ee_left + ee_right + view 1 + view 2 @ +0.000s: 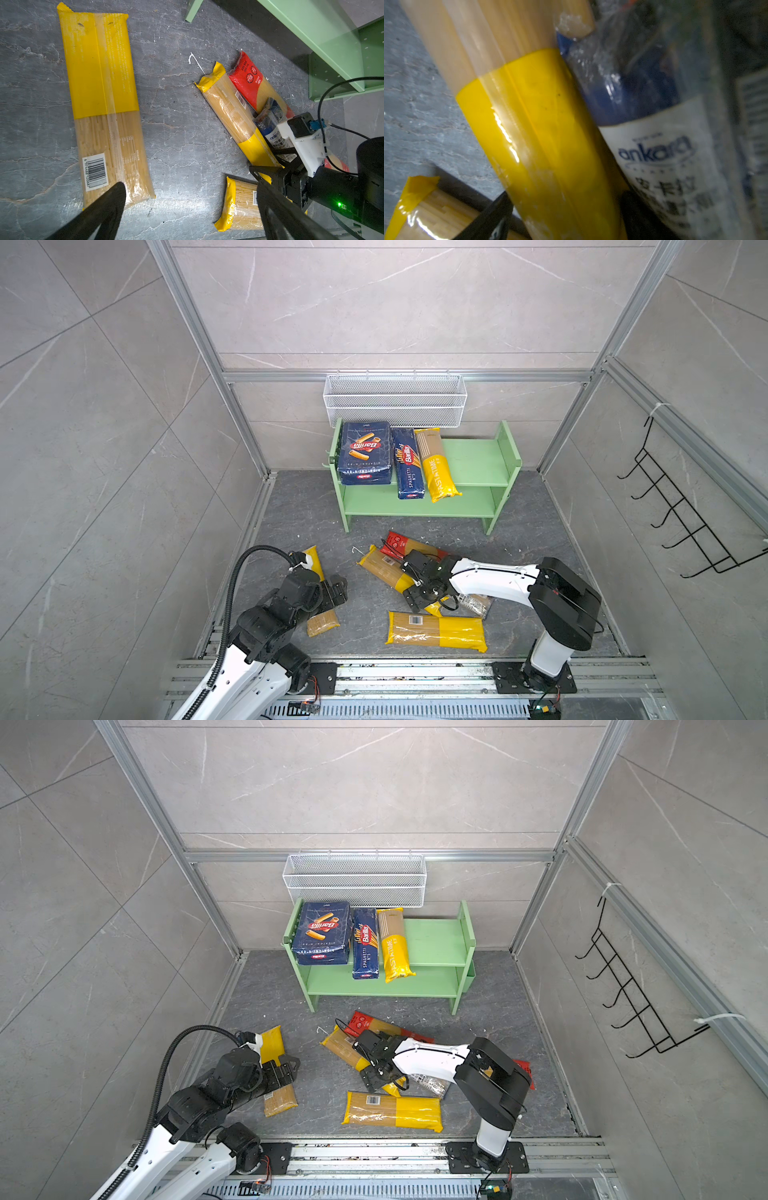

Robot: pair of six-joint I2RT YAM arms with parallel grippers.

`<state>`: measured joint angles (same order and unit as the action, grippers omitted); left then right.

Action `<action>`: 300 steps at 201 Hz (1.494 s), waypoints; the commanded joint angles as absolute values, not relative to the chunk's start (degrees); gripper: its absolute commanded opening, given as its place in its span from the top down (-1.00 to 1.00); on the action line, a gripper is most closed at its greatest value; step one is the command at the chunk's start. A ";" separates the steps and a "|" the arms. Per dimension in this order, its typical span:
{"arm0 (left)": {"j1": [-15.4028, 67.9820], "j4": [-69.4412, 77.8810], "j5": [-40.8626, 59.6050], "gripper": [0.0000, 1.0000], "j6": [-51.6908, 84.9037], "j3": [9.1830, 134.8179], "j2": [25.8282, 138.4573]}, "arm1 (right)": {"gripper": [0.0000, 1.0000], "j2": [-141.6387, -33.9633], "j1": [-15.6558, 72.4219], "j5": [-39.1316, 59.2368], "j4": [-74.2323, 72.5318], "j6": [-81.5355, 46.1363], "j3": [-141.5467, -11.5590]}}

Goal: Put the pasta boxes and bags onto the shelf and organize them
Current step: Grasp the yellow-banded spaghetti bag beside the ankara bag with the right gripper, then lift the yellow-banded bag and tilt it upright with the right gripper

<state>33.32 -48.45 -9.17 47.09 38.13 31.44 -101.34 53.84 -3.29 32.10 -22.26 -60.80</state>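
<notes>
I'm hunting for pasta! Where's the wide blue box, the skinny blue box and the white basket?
wide blue box [365,446]: in a top view, on its red logo.
skinny blue box [409,464]: in a top view, on the middle of its top face.
white basket [395,410]: in a top view, on its front mesh wall.

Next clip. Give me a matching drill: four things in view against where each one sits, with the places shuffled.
Things
1. Barilla rigatoni box
2. Barilla spaghetti box
3. white mesh basket
4. frontmost yellow spaghetti packet

Places
A. hung on the wall rail above the shelf
B. flat on the floor
C. top tier, by the left side panel in both top views
D. top tier, between another box and a yellow packet

Pairs: 1-C, 2-D, 3-A, 4-B
</notes>
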 commanded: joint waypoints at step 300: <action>32.96 -52.27 -12.66 -1.00 46.53 44.91 31.19 | 1.00 -97.49 42.76 26.78 10.31 -27.61 -55.32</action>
<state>33.32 -51.70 -11.90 47.11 42.54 30.65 -101.51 43.11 23.88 13.13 -25.17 -56.88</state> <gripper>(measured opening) 0.997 0.293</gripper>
